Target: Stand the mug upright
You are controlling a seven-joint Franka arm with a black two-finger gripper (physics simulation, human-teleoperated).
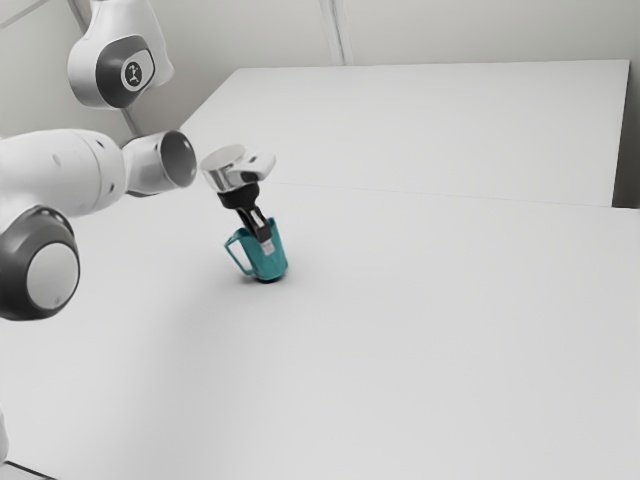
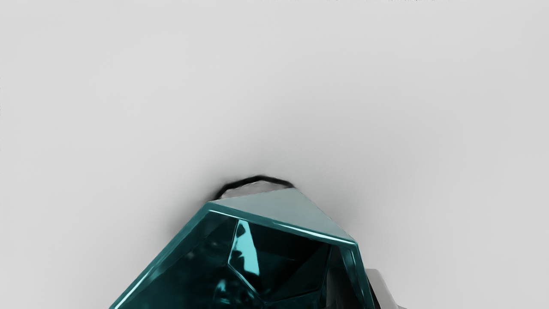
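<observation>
My gripper (image 1: pixel 266 243) reaches down to the teal faceted mug (image 1: pixel 268 262), its fingers shut on the side wall near the rim. The mug has its opening up and leans slightly; its handle points toward the exterior view's left. Its underside is low, at or just over the table. In the wrist view the mug (image 2: pixel 283 227) shows its open mouth and dark inside. There the gripper (image 2: pixel 363 292) has one finger inside the mouth and the other against the outer face, with the wall between them. The handle is hidden in that view.
The white table (image 1: pixel 420 330) extends around the mug, with a dark shadow close under its base. A pale panel (image 1: pixel 430 130) lies beyond a thin seam toward the back. The arm's links (image 1: pixel 60 170) occupy the exterior view's left.
</observation>
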